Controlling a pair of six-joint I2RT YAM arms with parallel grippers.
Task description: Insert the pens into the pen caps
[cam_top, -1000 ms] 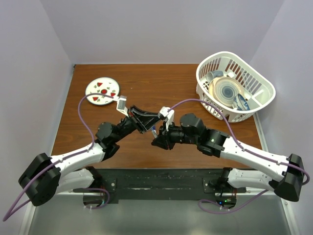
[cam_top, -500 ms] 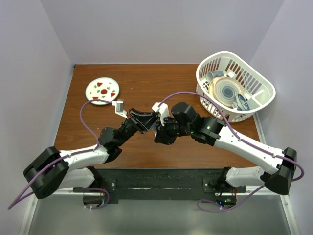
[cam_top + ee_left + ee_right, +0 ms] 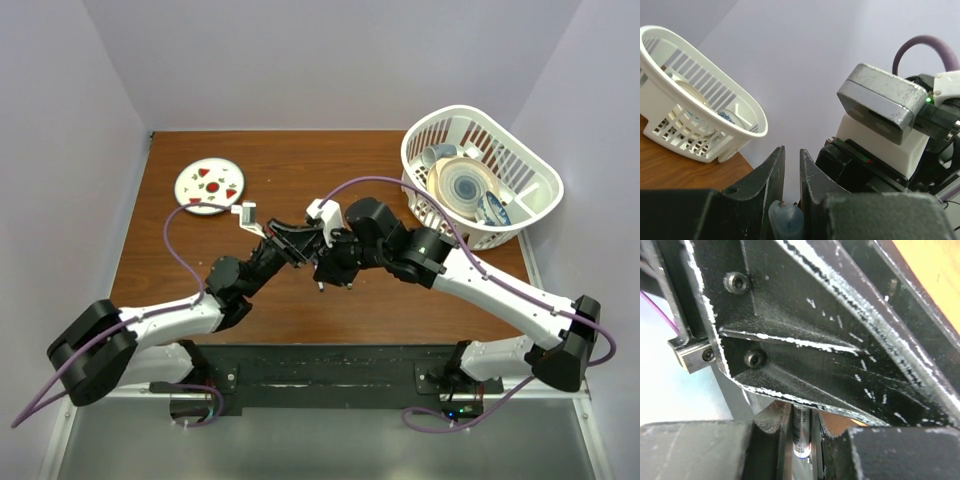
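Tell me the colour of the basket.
The basket is white; best seen in top external view.

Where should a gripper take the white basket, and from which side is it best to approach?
Grip the white basket by its rim, from above, one finger inside the wall and one outside. The top is open and the rim stands as a thin lip, while the slatted walls flare outward, so a side grip would probably slip. The far long side looks freest of dishes.
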